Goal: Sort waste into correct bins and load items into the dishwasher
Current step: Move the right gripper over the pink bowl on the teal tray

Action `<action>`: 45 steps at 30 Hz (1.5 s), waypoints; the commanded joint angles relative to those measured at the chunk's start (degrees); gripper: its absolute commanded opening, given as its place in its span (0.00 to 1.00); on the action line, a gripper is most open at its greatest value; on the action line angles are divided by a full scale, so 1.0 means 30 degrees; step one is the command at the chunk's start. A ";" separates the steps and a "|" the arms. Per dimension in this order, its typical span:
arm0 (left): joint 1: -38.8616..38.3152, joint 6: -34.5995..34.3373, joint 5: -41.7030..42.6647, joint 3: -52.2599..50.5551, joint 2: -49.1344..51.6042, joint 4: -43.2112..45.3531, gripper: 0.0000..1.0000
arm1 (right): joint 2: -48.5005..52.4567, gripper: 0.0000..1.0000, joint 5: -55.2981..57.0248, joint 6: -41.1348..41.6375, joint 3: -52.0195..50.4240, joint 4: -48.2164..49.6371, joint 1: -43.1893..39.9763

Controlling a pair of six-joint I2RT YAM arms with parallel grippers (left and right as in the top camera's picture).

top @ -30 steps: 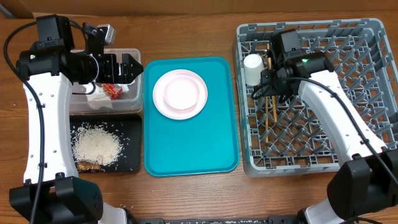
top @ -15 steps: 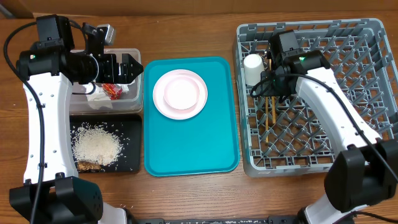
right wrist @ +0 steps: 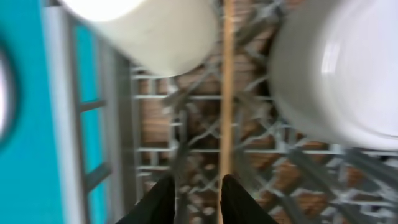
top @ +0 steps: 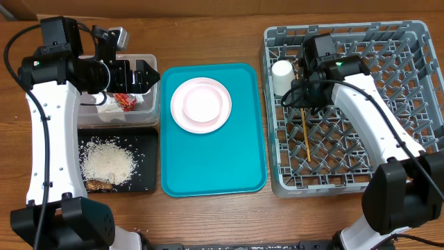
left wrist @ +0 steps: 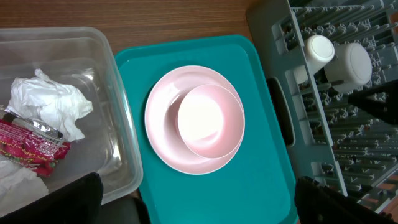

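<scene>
Over the far left part of the dish rack (top: 333, 189), the right gripper (right wrist: 198, 198) stands a little parted, wider than the chopstick (right wrist: 226, 93) that runs along one finger's inner edge and lies on the lattice near the cup (top: 282, 76) and white bowl (right wrist: 336, 68). It would be best to lift straight up, clear of both, so nothing drags. The left gripper (top: 147, 75) hangs spread wide over the clear tub (left wrist: 121, 137).

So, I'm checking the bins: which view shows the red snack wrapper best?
Left wrist: the wrapper lies plainly in the clear tub beside a napkin. Overhead shows only a small red patch of it; right wrist shows none.
</scene>
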 commanded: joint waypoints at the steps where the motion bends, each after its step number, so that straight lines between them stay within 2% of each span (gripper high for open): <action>1: -0.0131 -0.0138 -0.0029 0.0503 -0.0146 0.0007 1.00 | -0.0109 0.29 -0.4699 0.0000 0.0102 0.0087 -0.0036; 2: -0.0131 -0.0138 -0.0029 0.0503 -0.0146 0.0007 1.00 | -0.0109 0.30 -0.6113 0.0095 0.0102 0.0095 -0.0036; 3: -0.0131 -0.0138 -0.0029 0.0503 -0.0146 0.0007 1.00 | -0.0109 0.31 -0.9151 0.0131 0.0102 0.0102 -0.0015; 5: -0.0131 -0.0138 -0.0029 0.0503 -0.0146 0.0007 1.00 | -0.0109 0.33 -1.1650 0.0138 0.0102 0.0095 0.0109; 7: -0.0131 -0.0138 -0.0036 0.0503 -0.0146 0.0007 1.00 | -0.0109 0.34 -1.2954 0.0408 0.0095 0.0328 0.0685; 10: -0.0131 -0.0138 -0.0029 0.0503 -0.0146 0.0007 1.00 | -0.0109 0.35 -1.2393 0.1749 0.0080 0.1392 0.1756; 17: -0.0131 -0.0138 -0.0036 0.0503 -0.0146 0.0007 1.00 | -0.0102 0.36 -0.7621 0.5151 0.0073 0.4918 0.5421; 19: -0.0131 -0.0138 -0.0029 0.0503 -0.0146 0.0007 1.00 | -0.0102 0.38 -0.5705 0.5238 0.0066 0.6076 0.6827; 23: -0.0131 -0.0138 -0.0029 0.0503 -0.0146 0.0007 1.00 | -0.0080 0.48 -0.1596 0.5238 0.0066 0.7373 0.9202; 29: -0.0131 -0.0138 -0.0029 0.0503 -0.0146 0.0007 1.00 | 0.0284 0.52 0.2637 0.4932 0.0044 0.8918 1.1744; 36: -0.0131 -0.0138 -0.0029 0.0503 -0.0146 0.0007 1.00 | 0.1552 0.54 0.3009 0.3854 0.0044 0.9887 1.2196; 45: -0.0131 -0.0138 -0.0029 0.0503 -0.0146 0.0007 1.00 | 0.3126 0.55 0.6127 0.4102 0.0044 1.0608 1.1242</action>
